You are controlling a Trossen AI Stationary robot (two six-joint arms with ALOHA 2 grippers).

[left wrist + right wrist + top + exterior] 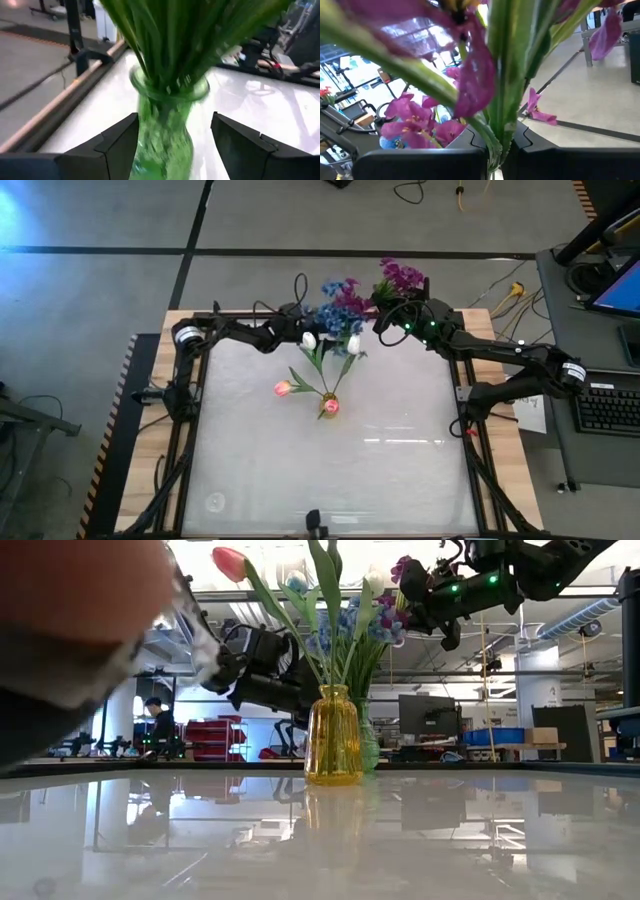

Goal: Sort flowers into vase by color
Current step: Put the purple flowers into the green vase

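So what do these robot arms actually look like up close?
Both arms are dark, jointed and slim. The left arm has a silvery ring at its base; the right arm carries small green lights near the wrist and a white band farther back. Thin black cables loop beside them. Each ends in two flat, dark, angular fingers.

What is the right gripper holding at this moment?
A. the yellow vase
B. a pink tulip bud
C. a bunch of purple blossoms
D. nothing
C. The right gripper is shut on the green stems of the purple blossoms, held in the air near the table's far edge; the yellow vase stands untouched.
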